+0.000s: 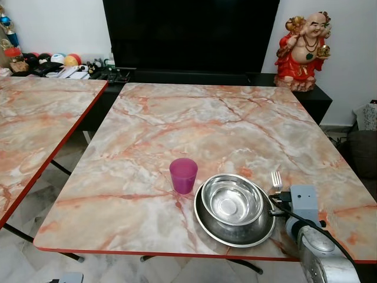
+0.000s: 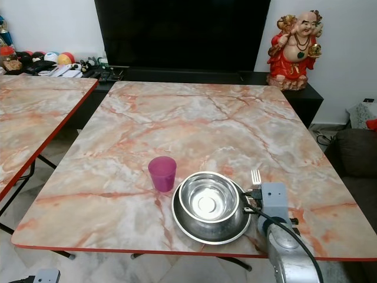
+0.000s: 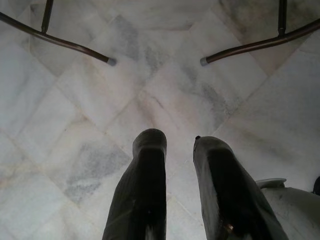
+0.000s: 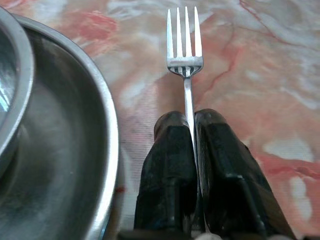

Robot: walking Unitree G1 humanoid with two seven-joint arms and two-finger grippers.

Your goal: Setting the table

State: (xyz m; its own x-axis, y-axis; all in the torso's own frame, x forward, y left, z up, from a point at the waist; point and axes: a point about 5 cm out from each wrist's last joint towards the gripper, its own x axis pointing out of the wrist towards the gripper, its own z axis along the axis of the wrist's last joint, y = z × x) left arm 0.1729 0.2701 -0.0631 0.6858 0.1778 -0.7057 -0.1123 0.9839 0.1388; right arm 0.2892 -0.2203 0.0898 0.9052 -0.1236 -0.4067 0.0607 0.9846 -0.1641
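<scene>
A steel bowl (image 1: 233, 199) sits inside a wider steel plate (image 1: 207, 224) near the marble table's front edge. A purple cup (image 1: 183, 175) stands just left of them. My right gripper (image 4: 190, 125) is shut on the handle of a metal fork (image 4: 184, 45), tines pointing away from me, just to the right of the plate (image 4: 75, 150) and low over the tabletop. The fork's tines (image 1: 276, 179) stick out beyond my right wrist (image 1: 303, 203). My left gripper (image 3: 177, 145) hangs below the table over the tiled floor, fingers a little apart and empty.
The marble table (image 1: 194, 124) stretches far beyond the dishes. A second marble table (image 1: 35, 118) stands to the left with a gap between. A red statue (image 1: 301, 50) and a dark TV (image 1: 188, 32) are at the back. Table legs (image 3: 75, 47) cross the floor.
</scene>
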